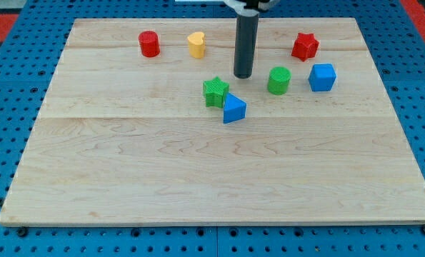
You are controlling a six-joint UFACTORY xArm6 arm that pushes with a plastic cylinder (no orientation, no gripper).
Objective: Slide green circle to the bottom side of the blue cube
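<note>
The green circle [278, 80] is a short green cylinder at the board's upper right. The blue cube [322, 77] stands just to its right, a small gap apart and about level with it. My tip [243, 75] rests on the board to the left of the green circle, a short gap away, and above and right of the green star.
A green star [215, 92] touches a blue triangle [233, 108] near the board's middle. A red star [305, 46] lies above the green circle. A yellow heart [196, 44] and a red cylinder [149, 43] sit at the upper left. The wooden board [212, 193] lies on a blue pegboard.
</note>
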